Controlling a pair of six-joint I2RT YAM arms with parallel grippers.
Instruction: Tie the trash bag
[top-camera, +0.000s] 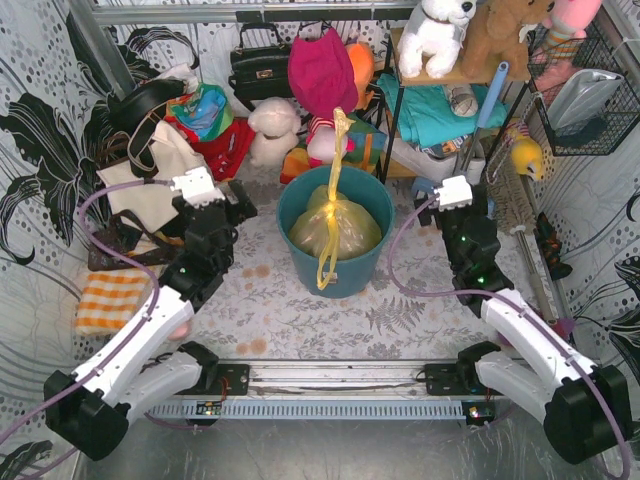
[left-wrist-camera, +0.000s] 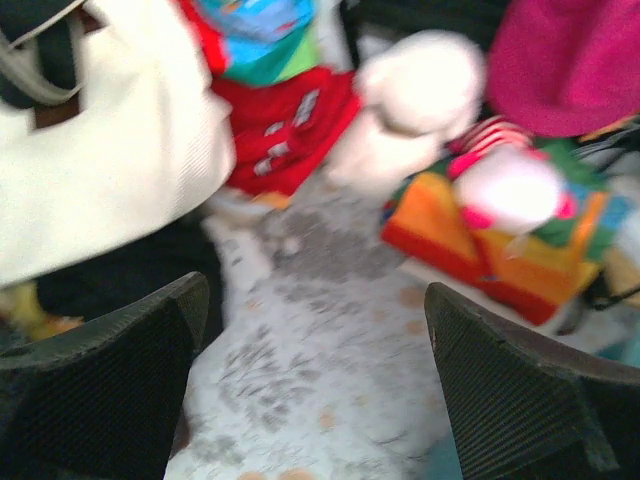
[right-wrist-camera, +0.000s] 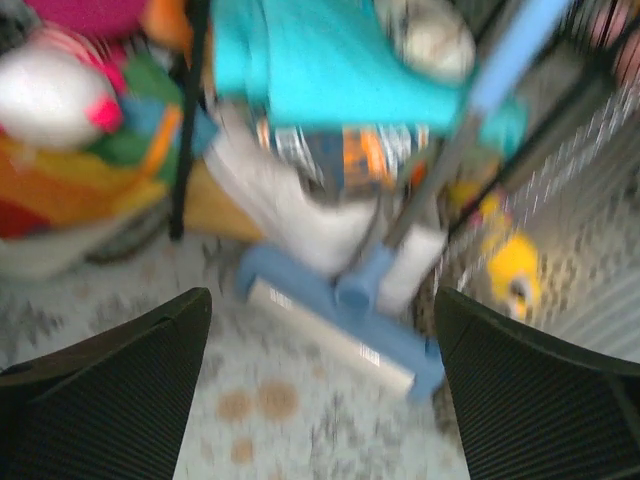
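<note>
The yellow-green trash bag (top-camera: 334, 228) sits inside the teal-blue bucket (top-camera: 336, 266) at the middle of the floor. One twisted tail of the bag stands straight up (top-camera: 341, 140) and another hangs over the bucket's front rim (top-camera: 325, 268). My left gripper (top-camera: 243, 203) is open and empty, left of the bucket and apart from it. My right gripper (top-camera: 432, 208) is open and empty, right of the bucket. Both wrist views are blurred and show only floor and clutter between the open fingers (left-wrist-camera: 120, 380) (right-wrist-camera: 530, 400); the bag is out of both wrist views.
A cream tote with black straps (top-camera: 150, 165) and an orange checked cloth (top-camera: 112, 300) lie at the left. Plush toys (top-camera: 272, 128) and clothes crowd the back. A black shelf rack (top-camera: 455, 95) and a blue floor brush (right-wrist-camera: 350, 310) stand at the back right.
</note>
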